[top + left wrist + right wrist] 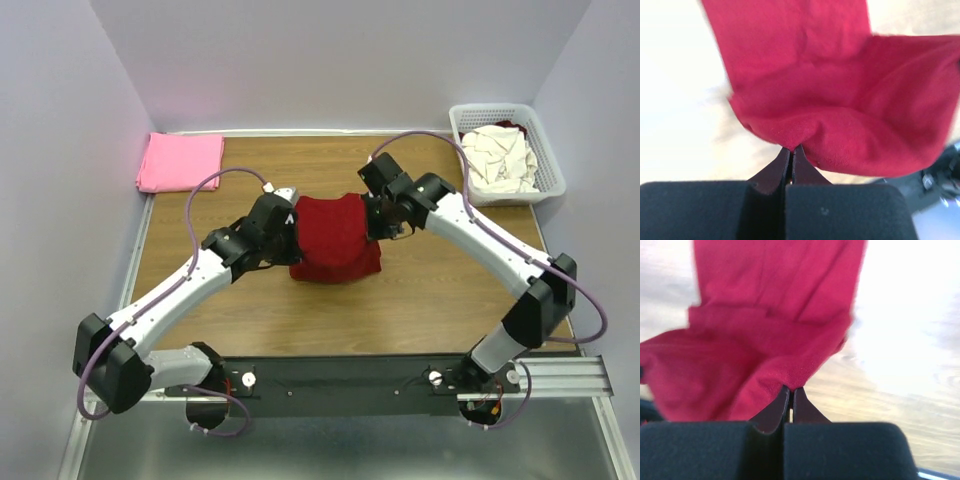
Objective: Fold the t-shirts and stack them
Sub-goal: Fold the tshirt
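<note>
A dark red t-shirt (335, 240) hangs bunched between my two arms over the middle of the wooden table. My left gripper (791, 148) is shut on a pinch of its left edge, the red cloth (840, 100) spreading away from the fingertips. On the other side my right gripper (791, 388) is shut on the right edge of the same shirt (765, 340). In the top view the left gripper (291, 222) and right gripper (372, 222) flank the shirt. A folded bright pink t-shirt (180, 161) lies at the table's far left corner. Cream-white t-shirts (503, 158) lie crumpled in the basket.
A white plastic lattice basket (549, 150) stands at the far right corner of the table (440, 290). Pale walls close in the back and both sides. A black rail (340, 378) with the arm bases runs along the near edge.
</note>
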Controlling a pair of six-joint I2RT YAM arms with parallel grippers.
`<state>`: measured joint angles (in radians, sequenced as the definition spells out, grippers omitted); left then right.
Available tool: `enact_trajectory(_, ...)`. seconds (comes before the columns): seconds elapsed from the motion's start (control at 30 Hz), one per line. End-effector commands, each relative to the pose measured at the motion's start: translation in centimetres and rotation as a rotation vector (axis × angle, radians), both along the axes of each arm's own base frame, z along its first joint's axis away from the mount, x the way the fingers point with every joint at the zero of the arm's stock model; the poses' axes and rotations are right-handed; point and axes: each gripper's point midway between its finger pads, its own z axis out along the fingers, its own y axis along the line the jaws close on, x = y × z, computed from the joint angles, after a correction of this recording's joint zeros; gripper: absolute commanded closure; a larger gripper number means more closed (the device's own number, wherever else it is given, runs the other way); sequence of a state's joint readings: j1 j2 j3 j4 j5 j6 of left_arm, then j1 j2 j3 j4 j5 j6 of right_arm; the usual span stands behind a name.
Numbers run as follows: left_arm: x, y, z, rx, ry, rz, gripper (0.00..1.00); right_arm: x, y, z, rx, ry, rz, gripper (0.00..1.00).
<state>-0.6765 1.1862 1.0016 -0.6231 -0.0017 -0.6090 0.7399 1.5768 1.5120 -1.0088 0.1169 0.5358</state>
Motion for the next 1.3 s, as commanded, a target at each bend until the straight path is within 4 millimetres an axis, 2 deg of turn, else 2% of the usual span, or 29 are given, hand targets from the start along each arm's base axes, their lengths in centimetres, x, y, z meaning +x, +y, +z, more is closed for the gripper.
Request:
enact_trajectory(0.0,3.3,0.0,0.4,-0.007,-0.073,-0.048,1.0,4.7,-1.6,1.4,-0.041,-0.054,0.021,0.99)
enact_trajectory(0.03,4.0,-0.3,0.2,-0.025,-0.071,-0.058,1.0,5.4,-1.6,1.1,-0.037,-0.045,0.021,0.99)
enact_trajectory(0.07,5.3,0.2,0.5,-0.031,-0.081,-0.036,1.0,6.7,-2.1,0.4,-0.047,-0.028,0.014,0.99)
enact_trajectory(0.13,6.8,0.4,-0.1,-0.019,-0.08,-0.032,1.0,8.0,-1.8,0.7,-0.024,-0.029,0.023,0.99)
enact_trajectory(0.17,7.5,0.5,-0.2,-0.014,-0.083,-0.029,1.0,8.8,-2.4,0.5,-0.028,-0.026,0.014,0.99)
enact_trajectory(0.2,8.6,1.0,0.3,-0.013,-0.101,-0.017,1.0,9.3,-2.3,-0.7,-0.029,0.005,0.019,0.99)
enact_trajectory(0.23,9.5,1.1,-0.4,-0.001,-0.091,-0.012,1.0,9.8,-2.5,-0.9,-0.027,0.01,0.016,0.99)
enact_trajectory(0.27,10.4,1.1,0.0,-0.005,-0.102,-0.011,1.0,10.8,-3.0,-1.2,-0.025,0.011,0.005,0.99)
enact_trajectory(0.3,11.4,1.6,-1.1,0.014,-0.079,0.0,1.0,11.5,-3.2,-2.5,-0.037,0.033,0.001,0.99)
enact_trajectory(0.33,12.3,1.6,-0.7,0.007,-0.092,-0.001,1.0,12.3,-3.3,-2.7,-0.015,0.046,0.0,0.99)
enact_trajectory(0.4,13.6,1.9,-1.3,0.011,-0.077,0.005,1.0,13.2,-3.2,-3.6,-0.007,0.063,0.009,0.99)
enact_trajectory(0.43,14.4,2.2,-2.5,0.018,-0.05,0.009,1.0,13.8,-3.3,-5.2,-0.021,0.091,0.004,0.99)
enact_trajectory(0.47,15.3,2.1,-2.1,0.011,-0.062,0.009,1.0,14.5,-3.5,-5.3,-0.019,0.087,0.005,0.99)
enact_trajectory(0.5,15.8,2.0,-2.3,0.01,-0.059,0.007,1.0,15.5,-3.1,-5.0,-0.007,0.07,0.008,0.99)
enact_trajectory(0.53,16.5,1.9,-2.5,0.01,-0.055,0.006,1.0,16.1,-3.3,-5.5,-0.009,0.075,0.007,0.99)
enact_trajectory(0.63,17.4,1.4,-2.4,0.002,-0.066,-0.004,1.0,17.3,-2.8,-5.3,0.021,0.064,0.014,0.99)
enact_trajectory(0.73,19.6,1.6,-1.5,0.001,-0.097,0.02,1.0,19.3,-3.2,-5.7,0.036,0.049,0.001,0.99)
enact_trajectory(0.77,20.2,1.7,-1.7,0.002,-0.096,0.024,1.0,19.9,-3.3,-5.6,0.043,0.041,-0.005,0.99)
enact_trajectory(0.8,20.7,1.6,-2.7,0.006,-0.076,0.026,1.0,20.8,-3.0,-5.1,0.063,0.024,-0.003,0.99)
enact_trajectory(0.83,21.2,1.5,-2.7,0.001,-0.078,0.028,1.0,21.5,-3.4,-5.3,0.07,0.023,-0.013,0.99)
enact_trajectory(0.87,21.9,1.6,-2.3,-0.003,-0.089,0.035,1.0,22.0,-3.3,-6.4,0.073,0.04,-0.014,0.99)
enact_trajectory(0.93,22.7,1.6,-3.7,-0.001,-0.071,0.046,1.0,23.1,-3.4,-6.4,0.08,0.021,-0.02,0.98)
enact_trajectory(0.97,23.1,1.9,-3.9,-0.005,-0.067,0.054,1.0,23.4,-3.6,-7.7,0.079,0.043,-0.027,0.96)
enact_trajectory(1.0,23.3,2.0,-5.1,-0.001,-0.044,0.065,1.0,23.8,-3.5,-7.9,0.085,0.039,-0.026,0.94)
enact_trajectory(1.1,23.6,2.3,-6.7,-0.005,-0.019,0.082,1.0,24.3,-3.5,-9.2,0.091,0.048,-0.02,0.91)
enact_trajectory(1.2,23.9,2.5,-8.0,-0.013,-0.005,0.101,1.0,24.8,-3.2,-10.7,0.091,0.049,-0.013,0.82)
enact_trajectory(1.23,24.3,2.6,-8.3,-0.018,-0.014,0.11,0.97,25.2,-3.1,-10.8,0.093,0.031,-0.009,0.74)
enact_trajectory(1.27,24.4,2.7,-8.6,-0.019,-0.012,0.121,0.92,25.5,-3.1,-10.8,0.097,0.024,-0.018,0.7)
